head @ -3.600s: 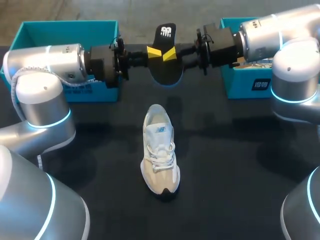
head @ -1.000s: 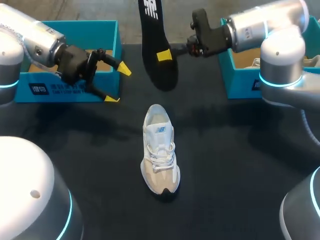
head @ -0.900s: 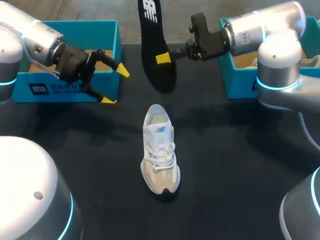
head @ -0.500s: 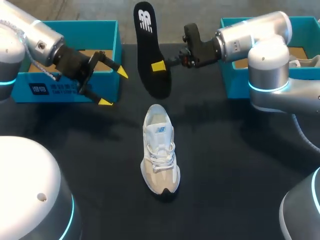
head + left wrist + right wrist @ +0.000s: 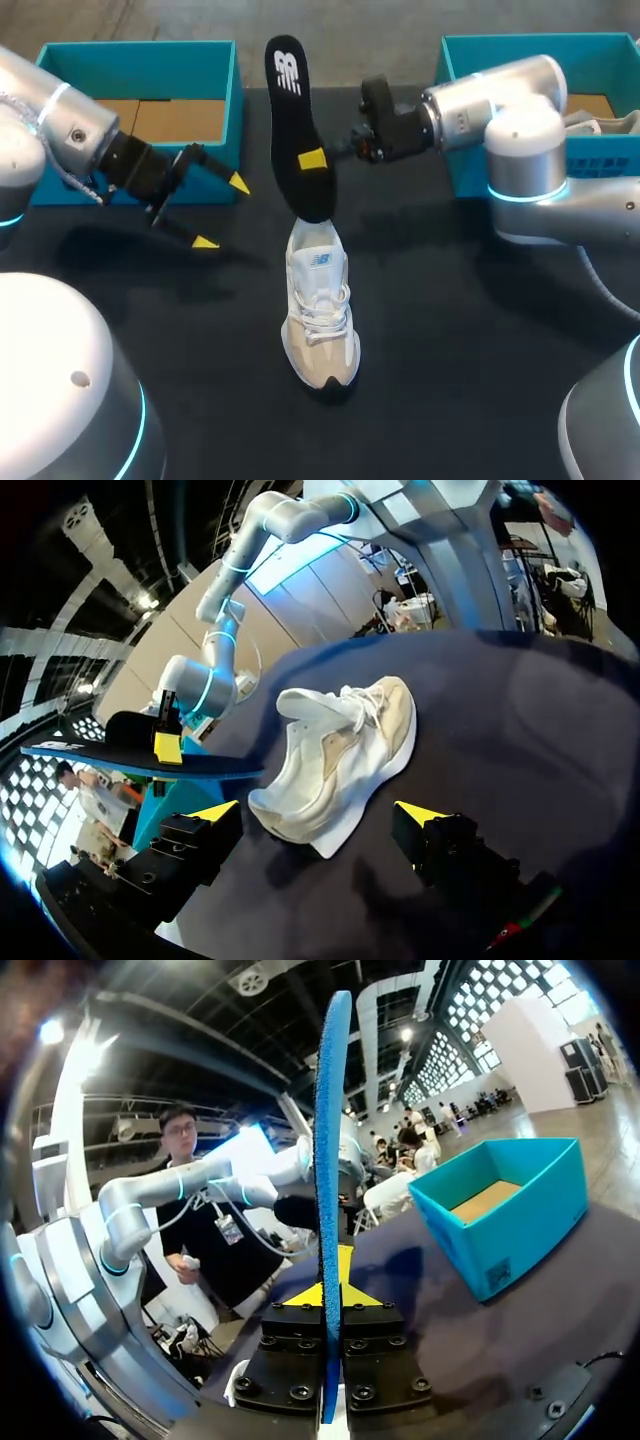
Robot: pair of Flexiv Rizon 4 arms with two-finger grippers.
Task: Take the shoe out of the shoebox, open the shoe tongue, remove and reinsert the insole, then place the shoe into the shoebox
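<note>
A white and beige shoe [image 5: 318, 300] lies on the black table, toe towards the front edge. Just above its heel hangs a black insole [image 5: 293, 130], held upright, with my right gripper [image 5: 312, 158] shut on its middle. The right wrist view has the insole [image 5: 328, 1140] edge-on, clamped between the yellow tips of the right gripper [image 5: 328, 1295]. My left gripper [image 5: 222, 212] stands open to the left of the shoe, nothing in it. In the left wrist view the shoe [image 5: 340, 755] lies just ahead of the spread left gripper [image 5: 318, 815], and the insole [image 5: 140, 763] hovers beside it.
A teal shoebox [image 5: 222, 60] with a brown floor stands at the back left, behind my left gripper, also seen as the box [image 5: 500, 1210] in the right wrist view. A second teal box [image 5: 462, 175] stands at the back right under my right arm.
My right arm has brought the insole down and nearer, to just over the shoe's heel. My left gripper has moved forward, away from the left box, still open.
</note>
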